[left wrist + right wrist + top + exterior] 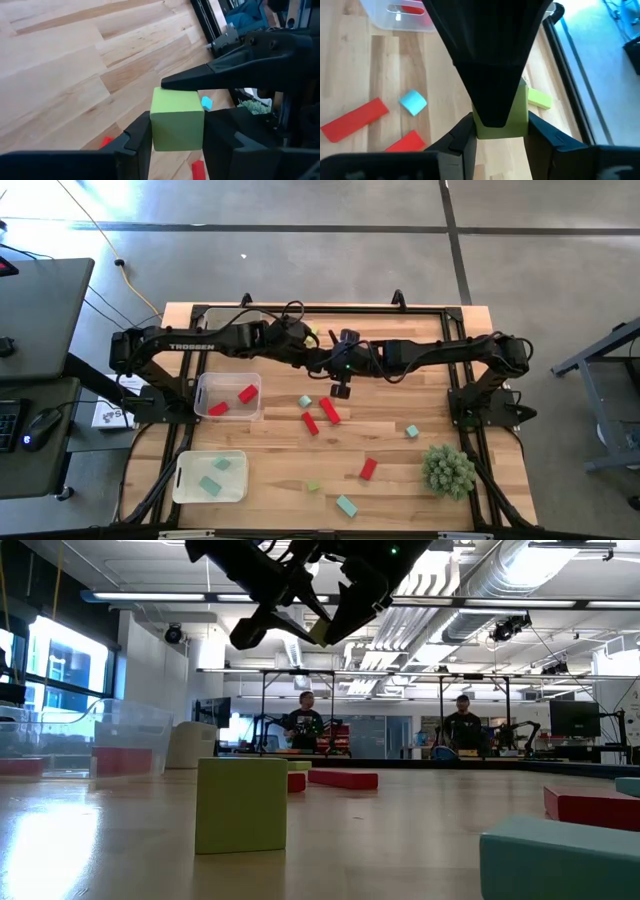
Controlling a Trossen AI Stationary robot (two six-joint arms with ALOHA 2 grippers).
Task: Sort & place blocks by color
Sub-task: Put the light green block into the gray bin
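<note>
While both arms meet high over the far middle of the table (pixel 470 480), the sort looks under way but well short of finished. Two clear bins sit on the left: the farther bin (pixel 204 388) holds two red blocks (pixel 247 393), the nearer bin (pixel 186 480) two teal blocks (pixel 209 486). No bin for yellow-green pieces is plainly in view; a pale clear shape shows under the left arm at the far edge, but I cannot tell what it is.

Loose on the wood remain three red blocks (two red bars (pixel 329 412) near the middle, one red bar (pixel 368 469) nearer and to the right), about three teal pieces, including one teal block (pixel 346 505) at the near edge, and a small green block (pixel 313 486) near it. A spiky plant ball (pixel 448 469) sits near right.

In the air, a green cube (pixel 177 119) is pinched between the two grippers. The left gripper (pixel 177 137) has its jaws narrowed against two of the cube's sides; the right gripper (pixel 499 131) is opening to let go of it, seen in its own wrist view. I judge this a hand-over in mid-air, so most of the work is left.
</note>
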